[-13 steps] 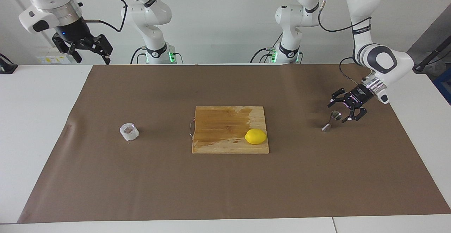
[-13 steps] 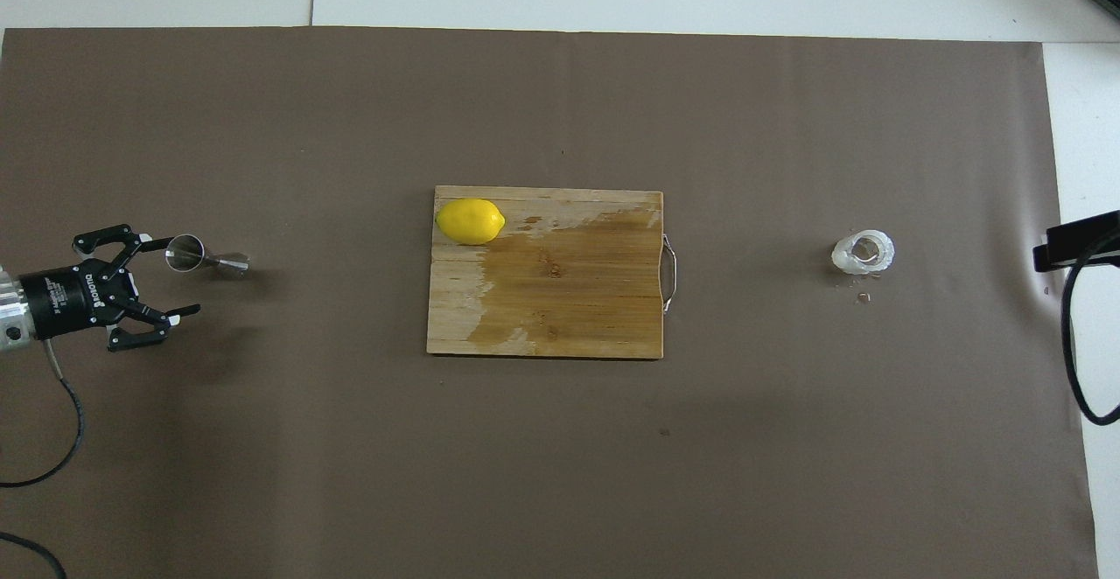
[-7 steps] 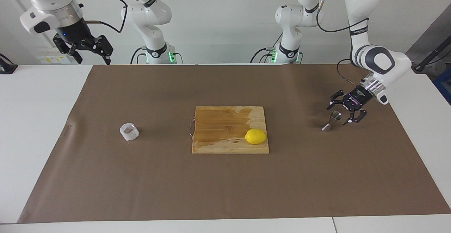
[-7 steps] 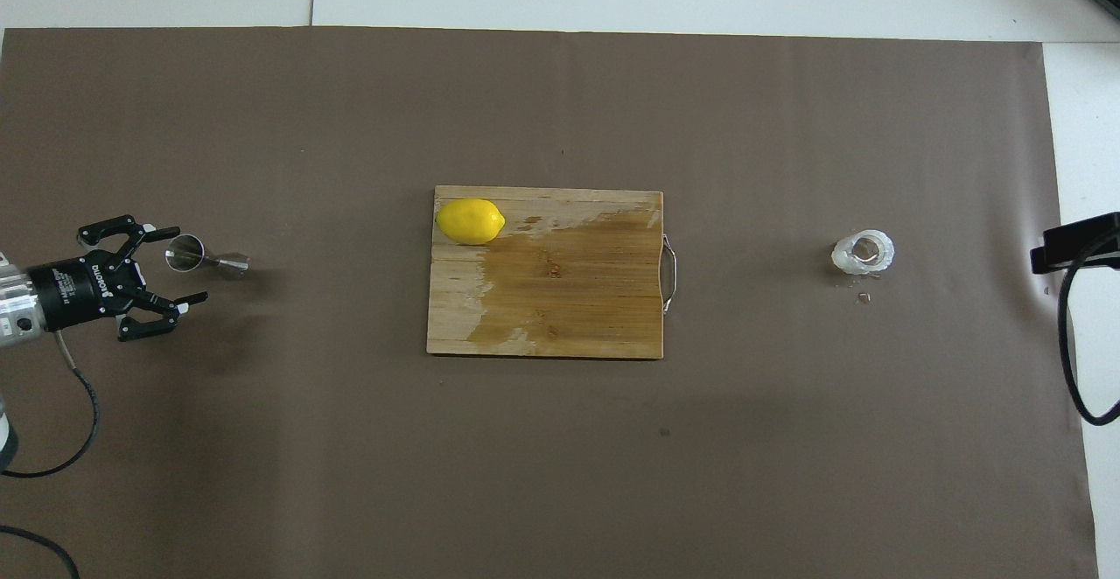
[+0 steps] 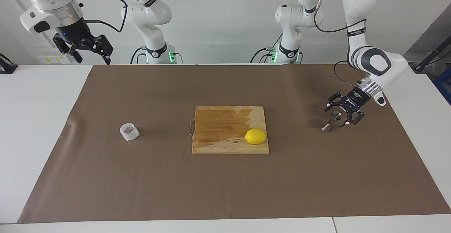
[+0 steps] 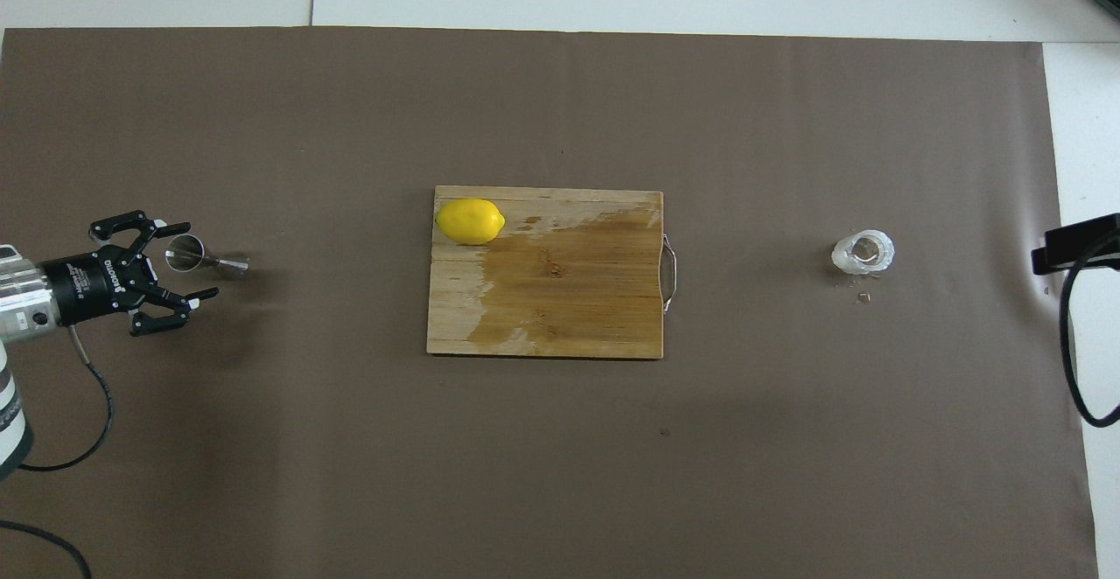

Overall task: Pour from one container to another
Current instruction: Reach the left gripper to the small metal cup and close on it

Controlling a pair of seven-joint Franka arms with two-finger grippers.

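You have bare brown mat (image 5: 225, 187) between the steel jigger (image 5: 331, 121) and the bumpy clear cup (image 5: 129, 131), except mid-tabletop, where the wooden cutting board (image 5: 222, 127) with a lemon (image 5: 255, 136) on it blocks a low pass. The left gripper (image 5: 342, 114), open, crowds the jigger; the right gripper (image 5: 88, 50) hangs high, leaving the cup clear.

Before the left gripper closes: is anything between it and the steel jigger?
Nothing visible. The open left gripper is right beside the jigger; only bare brown mat surrounds them.
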